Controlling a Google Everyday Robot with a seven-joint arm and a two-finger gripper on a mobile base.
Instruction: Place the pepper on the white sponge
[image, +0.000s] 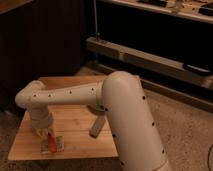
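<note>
The pepper (50, 145) is seen held above the white sponge (57, 145) at the desk's (75, 131) front left. The end effector (45, 134) is positioned directly over it. The pepper is still gripped, so only release and withdrawal are judged left.

Dim, warm light is falling from above and striking the white arm (127, 115) hardest. Its upper curve is glaring pale cream while its underside is fading to tan. The wooden table (75, 131) is glowing amber, and the arm is casting a soft dark shadow on its far right part. The gripper (46, 136), low over the table's near left area, is shading the pepper (50, 145) and white sponge (59, 144) below it. The far left background is sinking into near black. The far shelf (150, 59) is catching faint highlights. An orange cast is tinting the whole scene.
</note>
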